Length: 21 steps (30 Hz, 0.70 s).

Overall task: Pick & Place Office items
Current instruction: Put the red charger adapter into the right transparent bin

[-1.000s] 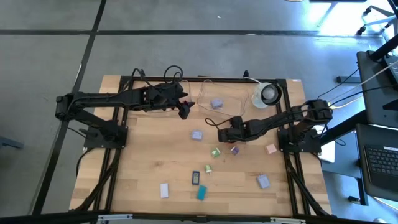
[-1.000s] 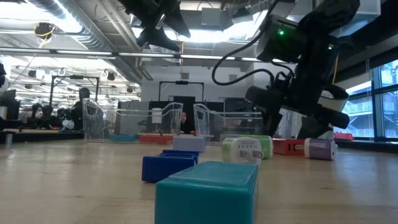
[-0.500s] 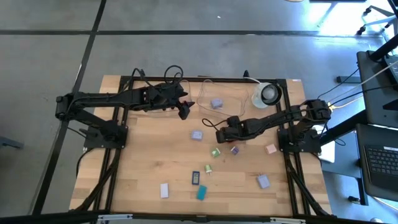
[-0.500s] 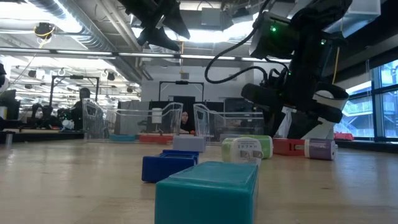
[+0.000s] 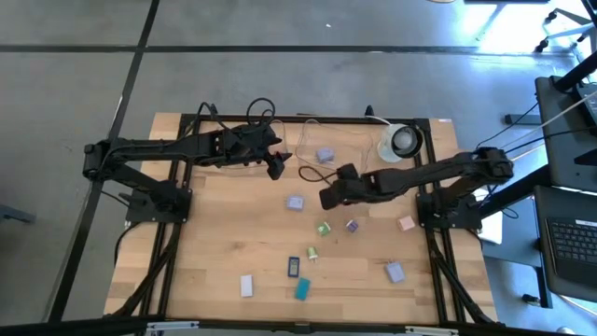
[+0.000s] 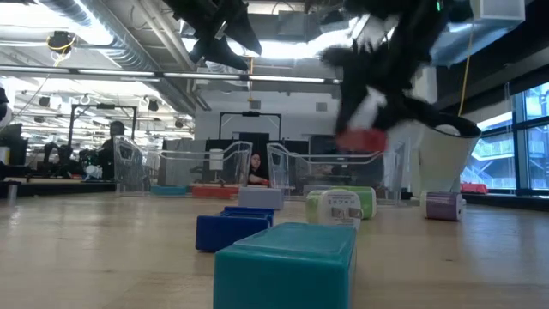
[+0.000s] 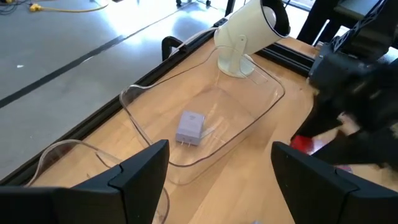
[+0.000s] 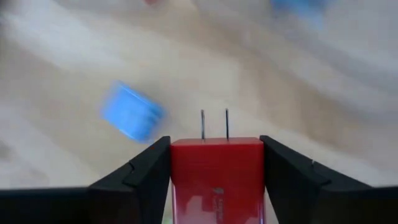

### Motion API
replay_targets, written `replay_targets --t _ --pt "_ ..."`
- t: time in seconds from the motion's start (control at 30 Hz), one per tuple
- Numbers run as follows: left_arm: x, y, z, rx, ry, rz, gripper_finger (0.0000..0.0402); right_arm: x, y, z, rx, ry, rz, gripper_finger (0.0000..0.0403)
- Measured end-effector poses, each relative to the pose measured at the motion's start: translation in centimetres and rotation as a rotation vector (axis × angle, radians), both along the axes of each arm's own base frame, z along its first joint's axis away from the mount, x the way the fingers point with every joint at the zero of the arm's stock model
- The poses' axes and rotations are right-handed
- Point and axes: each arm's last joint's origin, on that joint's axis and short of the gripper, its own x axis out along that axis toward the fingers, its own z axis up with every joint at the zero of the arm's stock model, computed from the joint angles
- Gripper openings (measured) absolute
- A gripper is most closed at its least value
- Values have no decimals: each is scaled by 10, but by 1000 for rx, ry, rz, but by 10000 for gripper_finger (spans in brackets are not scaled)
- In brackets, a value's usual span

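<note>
Jaws of the right gripper [image 8: 216, 180] are clamped on a red plug adapter [image 8: 216, 171], its two prongs pointing forward, lifted clear of the wooden surface [image 5: 215, 243] near its middle and just short of the clear plastic tray [image 5: 326, 154] at the far edge. Over toward the far left, the left gripper [image 5: 277, 166] hangs beside that tray with its jaws wide apart and nothing between them.

One lilac adapter [image 7: 190, 126] already lies inside the tray, so the sorting looks barely begun; the red piece would seemingly be the second in. A white lamp stands at the far right corner.

Most pieces wait on the boards: a lilac block [image 5: 295, 202] near the centre, a green-and-white one [image 5: 323, 228] and a small purple one [image 5: 352, 225] just nearer, a pink one [image 5: 406, 223] toward the right edge, a dark blue one [image 5: 293, 267], a teal one [image 5: 302, 289], a white one [image 5: 247, 285] and another lilac one [image 5: 395, 272] along the near edge.
</note>
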Motion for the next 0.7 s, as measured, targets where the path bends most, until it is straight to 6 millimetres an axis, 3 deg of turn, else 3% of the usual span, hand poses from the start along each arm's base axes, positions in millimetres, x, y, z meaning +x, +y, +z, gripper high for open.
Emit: replay_targets --t 0.47,0.7 --pt "0 0 0 -13 -8 9 278 -22 -17 139 -480 -292 7 216" --pt "0 0 0 -11 -8 15 278 -25 -18 175 -642 -384 69 220"
